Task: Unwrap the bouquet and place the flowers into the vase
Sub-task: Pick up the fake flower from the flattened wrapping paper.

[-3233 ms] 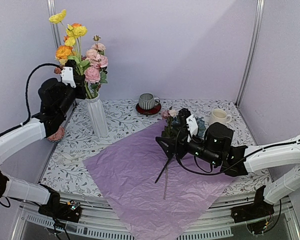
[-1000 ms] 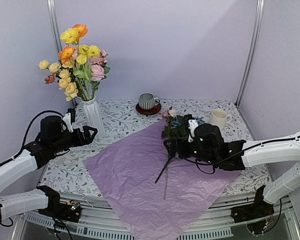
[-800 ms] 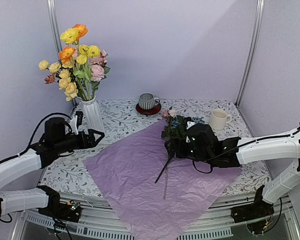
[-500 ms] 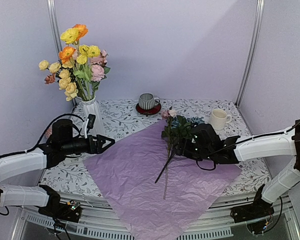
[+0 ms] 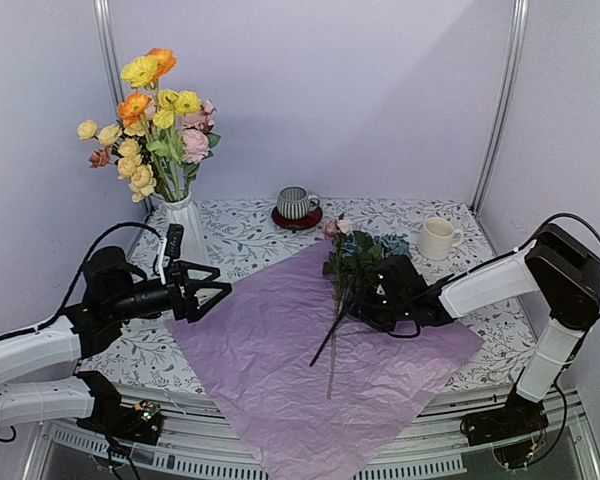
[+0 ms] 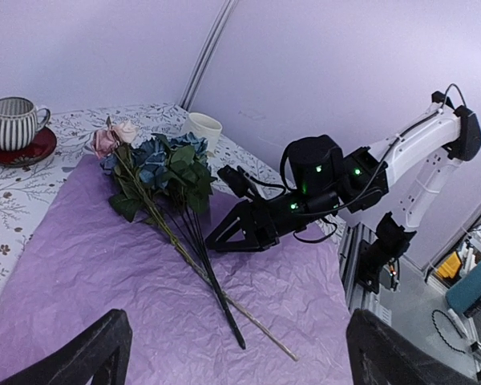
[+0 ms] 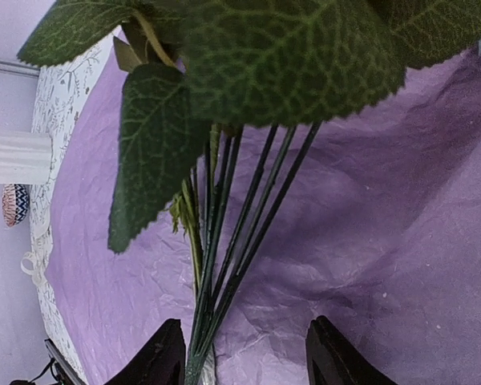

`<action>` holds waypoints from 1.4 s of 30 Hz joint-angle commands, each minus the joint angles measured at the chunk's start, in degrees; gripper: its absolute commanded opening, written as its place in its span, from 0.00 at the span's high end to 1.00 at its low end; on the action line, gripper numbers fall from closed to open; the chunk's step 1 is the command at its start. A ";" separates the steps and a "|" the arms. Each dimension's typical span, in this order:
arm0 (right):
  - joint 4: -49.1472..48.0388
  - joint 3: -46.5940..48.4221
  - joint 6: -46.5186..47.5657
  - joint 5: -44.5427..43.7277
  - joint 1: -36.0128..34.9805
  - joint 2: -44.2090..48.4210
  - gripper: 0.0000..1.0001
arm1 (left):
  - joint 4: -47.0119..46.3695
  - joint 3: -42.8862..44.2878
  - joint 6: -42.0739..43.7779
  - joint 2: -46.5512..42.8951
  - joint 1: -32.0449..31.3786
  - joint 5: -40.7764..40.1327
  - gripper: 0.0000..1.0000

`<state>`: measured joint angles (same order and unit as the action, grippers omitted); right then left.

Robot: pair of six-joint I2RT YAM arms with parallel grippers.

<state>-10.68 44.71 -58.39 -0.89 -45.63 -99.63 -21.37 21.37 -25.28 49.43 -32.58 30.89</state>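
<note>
Purple paper (image 5: 260, 370), leaves (image 7: 289, 56) filling right wrist view

right wrist: flowers (image 7: 289, 48) cut off top | vase (image 7: 16, 158) cut off left

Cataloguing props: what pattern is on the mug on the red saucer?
The mug has grey-white vertical stripes, clearest in left wrist view.

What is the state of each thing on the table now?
vase: upright, filled with blooms.
paper: unwrapped, spread flat.
loose flowers: lying on the paper.
left gripper: open, empty.
right gripper: closing, stems between its jaws.
striped mug: upright on saucer.
cream mug: upright.
</note>
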 commanded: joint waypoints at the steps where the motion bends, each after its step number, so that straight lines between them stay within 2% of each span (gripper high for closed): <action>1: -3.03 3.79 -1.67 1.50 0.77 -3.66 0.48 | -0.49 -1.98 2.30 -2.85 -0.73 -2.55 0.04; 5: -4.05 5.44 -1.62 2.07 0.96 -6.51 0.49 | 0.58 -1.90 2.27 -4.10 -0.73 -3.78 0.04; 8: -4.73 6.11 -1.79 3.04 1.33 -7.90 0.58 | 1.15 -1.83 2.33 -4.64 -0.73 -4.29 0.04; 14: -5.75 5.89 -2.25 3.17 1.97 -7.03 0.96 | 1.67 -2.25 1.90 -5.35 -0.74 -5.10 0.04; 24: -4.42 1.39 0.18 0.64 2.19 6.52 0.97 | 0.83 -1.74 -0.49 -2.52 -1.16 -5.41 0.04; 30: -1.19 -1.92 1.88 -1.48 2.38 15.14 0.96 | -0.81 -1.02 -4.05 1.29 -3.44 -9.95 0.05; 37: -0.11 -3.94 7.24 0.47 2.52 21.48 0.97 | -3.33 2.37 -7.74 9.17 -12.26 -18.63 0.05; 42: -5.61 -6.91 11.44 4.66 2.51 25.92 0.97 | -6.99 5.96 -8.36 19.67 -18.76 -23.89 0.08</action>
<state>-11.00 39.92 -52.29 0.58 -43.42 -77.82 -23.38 24.21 -31.99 62.78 -47.68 12.67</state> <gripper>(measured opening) 0.035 0.937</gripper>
